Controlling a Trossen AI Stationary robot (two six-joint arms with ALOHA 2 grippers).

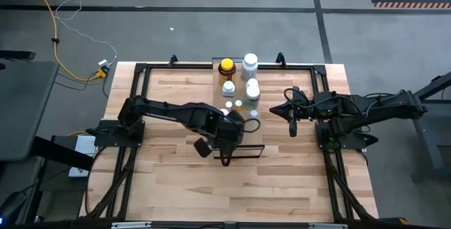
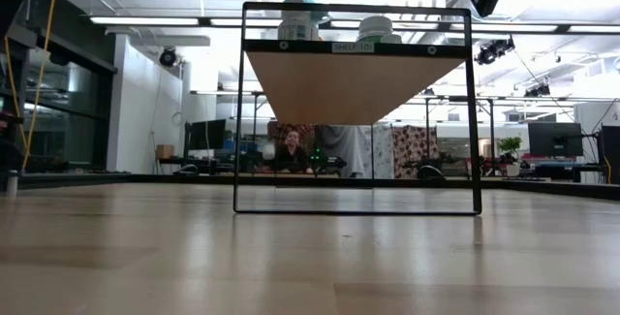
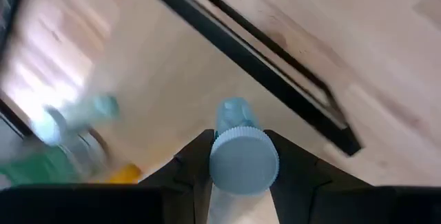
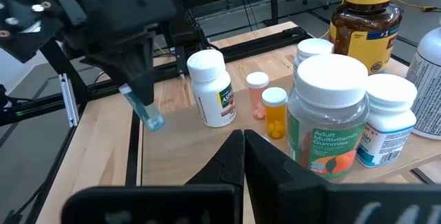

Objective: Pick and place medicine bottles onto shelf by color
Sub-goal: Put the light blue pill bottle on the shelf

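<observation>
From above, my left gripper (image 1: 227, 132) hangs over the near end of the shelf (image 1: 256, 136), near the white bottles (image 1: 250, 62). My left wrist shows its fingers (image 3: 189, 165) pinching a small bluish bottle (image 3: 241, 156). I judge placing is next: lower it upright beside matching colours. My right gripper (image 4: 241, 141), fingers pressed together, waits beside the shelf.

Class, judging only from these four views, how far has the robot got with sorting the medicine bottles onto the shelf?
Mostly done: the amber bottle, several white bottles and a tiny orange one already stand on the shelf. In hand: the left gripper holds a small bluish vial above the shelf's near end. Left: setting that vial down. The right gripper waits beside the shelf.
</observation>
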